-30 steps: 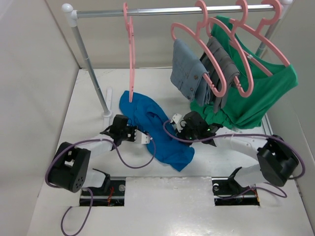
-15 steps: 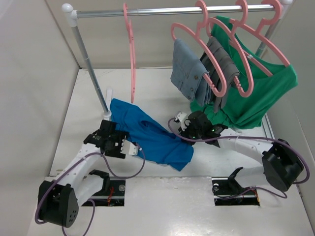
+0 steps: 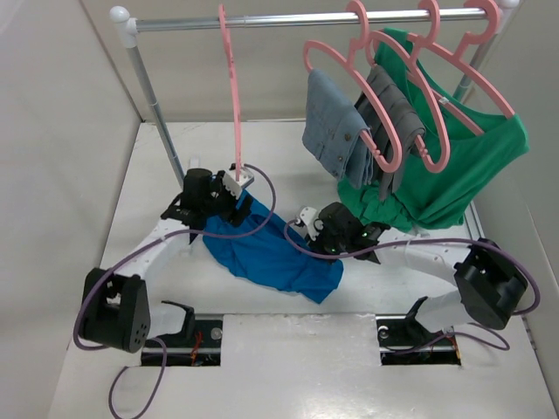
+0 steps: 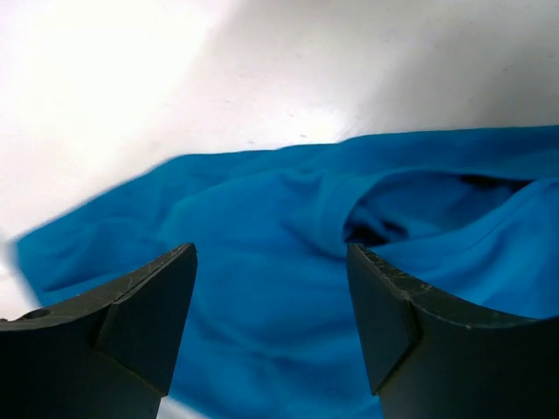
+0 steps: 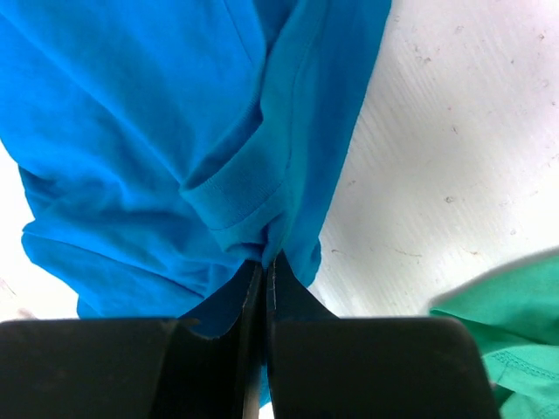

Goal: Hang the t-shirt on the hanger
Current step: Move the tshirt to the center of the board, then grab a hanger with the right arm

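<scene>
The bright blue t-shirt (image 3: 272, 255) lies crumpled on the white table between my two arms. My left gripper (image 3: 242, 190) hovers at its far left edge, just below the hanger's lower end. In the left wrist view that gripper (image 4: 269, 253) stands open above the t-shirt (image 4: 262, 227) with nothing between its fingers. My right gripper (image 3: 310, 223) is at the cloth's right side. Up close the right gripper (image 5: 265, 259) is shut on a fold of the t-shirt (image 5: 157, 131) beside a ribbed hem. The bare pink hanger (image 3: 236, 96) hangs edge-on from the rail.
A silver rail (image 3: 288, 21) on a slanted post (image 3: 162, 122) crosses the back. More pink hangers on it hold grey garments (image 3: 336, 131) and a green shirt (image 3: 463, 166), which droops to the table just right of my right gripper. Walls close in on both sides.
My left gripper let go of the t-shirt, opened and swung from the near left to the back, under the hanger. The t-shirt's left part dropped and bunched. My right gripper kept its hold.
</scene>
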Controlling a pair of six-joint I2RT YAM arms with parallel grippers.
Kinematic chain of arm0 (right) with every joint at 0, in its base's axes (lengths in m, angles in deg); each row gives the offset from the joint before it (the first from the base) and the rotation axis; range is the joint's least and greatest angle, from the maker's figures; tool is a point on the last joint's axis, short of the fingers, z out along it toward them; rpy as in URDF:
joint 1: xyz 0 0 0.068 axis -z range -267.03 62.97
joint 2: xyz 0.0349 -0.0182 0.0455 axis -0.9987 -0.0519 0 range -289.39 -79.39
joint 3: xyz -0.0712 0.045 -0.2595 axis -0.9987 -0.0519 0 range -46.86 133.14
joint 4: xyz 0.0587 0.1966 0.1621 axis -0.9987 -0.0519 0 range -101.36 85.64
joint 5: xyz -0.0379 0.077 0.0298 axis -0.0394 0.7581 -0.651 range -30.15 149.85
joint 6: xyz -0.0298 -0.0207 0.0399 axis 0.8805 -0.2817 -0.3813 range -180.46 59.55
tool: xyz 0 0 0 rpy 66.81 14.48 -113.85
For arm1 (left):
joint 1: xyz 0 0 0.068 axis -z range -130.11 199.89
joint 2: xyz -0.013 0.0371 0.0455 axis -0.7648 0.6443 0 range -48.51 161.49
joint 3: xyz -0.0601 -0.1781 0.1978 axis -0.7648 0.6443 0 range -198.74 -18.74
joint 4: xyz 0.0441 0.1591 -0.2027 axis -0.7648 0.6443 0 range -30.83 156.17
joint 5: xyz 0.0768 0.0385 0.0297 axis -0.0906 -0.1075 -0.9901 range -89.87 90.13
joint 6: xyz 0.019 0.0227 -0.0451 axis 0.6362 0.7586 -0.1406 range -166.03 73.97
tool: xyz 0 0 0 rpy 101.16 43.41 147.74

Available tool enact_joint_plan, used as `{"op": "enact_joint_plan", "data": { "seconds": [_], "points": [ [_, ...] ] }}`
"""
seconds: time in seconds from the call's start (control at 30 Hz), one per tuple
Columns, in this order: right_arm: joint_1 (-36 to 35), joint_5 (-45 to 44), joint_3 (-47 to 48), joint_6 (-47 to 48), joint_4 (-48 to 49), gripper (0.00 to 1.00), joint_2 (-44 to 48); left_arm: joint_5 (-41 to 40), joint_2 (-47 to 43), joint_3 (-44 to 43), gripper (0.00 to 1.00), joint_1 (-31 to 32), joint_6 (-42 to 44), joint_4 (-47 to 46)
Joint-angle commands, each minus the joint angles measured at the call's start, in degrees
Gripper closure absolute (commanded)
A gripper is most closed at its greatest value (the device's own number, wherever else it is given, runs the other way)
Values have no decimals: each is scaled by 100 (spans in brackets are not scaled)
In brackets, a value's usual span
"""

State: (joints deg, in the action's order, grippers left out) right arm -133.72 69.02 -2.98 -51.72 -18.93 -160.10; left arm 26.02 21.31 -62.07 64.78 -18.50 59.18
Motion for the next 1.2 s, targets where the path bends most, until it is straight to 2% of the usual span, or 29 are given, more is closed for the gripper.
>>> {"op": "enact_joint_plan", "data": {
  "seconds": [0.0, 0.13, 0.17, 0.37, 0.47, 0.67, 0.73, 0.83, 1.0, 1.1, 1.13, 1.17],
  "points": [
    [-94, -170, 104, -65, 51, 97, 213, 57, 137, 149, 34, 189, -873, -651],
    [-94, -283, -19, -117, 51, 97, 345, 283, 294, 202, 34, 189, -740, -809],
    [-94, -284, -20, -117, 51, 97, 345, 346, 295, 202, 32, 250, -740, -940],
    [-94, -284, -20, -117, 51, 97, 345, 136, 480, 448, 26, 373, -1311, -1977],
    [-94, -284, -20, -178, 51, 97, 292, 136, 629, 387, 26, 584, -874, -1672],
    [-278, -617, 94, -179, -230, 98, 538, -593, 945, 167, 26, 787, -151, -635],
    [-331, -679, 147, -179, -310, 98, 538, -1013, 946, 167, 28, 787, -72, -634],
    [-331, -619, 147, -179, -310, 98, 538, -1340, 1007, 115, 41, 787, -72, -748],
    [-331, -565, 200, -126, -310, 98, 486, -1130, 1121, -61, 48, 839, -186, -837],
    [-331, -565, 200, -126, -310, 98, 486, -884, 1227, -61, 57, 901, 32, -556],
    [-331, -565, 200, -126, -310, 98, 547, -884, 1279, -9, 62, 953, 85, -503],
    [-331, -626, 148, -126, -310, 98, 547, -884, 1280, 44, 73, 954, 86, -502]
  ]
}}
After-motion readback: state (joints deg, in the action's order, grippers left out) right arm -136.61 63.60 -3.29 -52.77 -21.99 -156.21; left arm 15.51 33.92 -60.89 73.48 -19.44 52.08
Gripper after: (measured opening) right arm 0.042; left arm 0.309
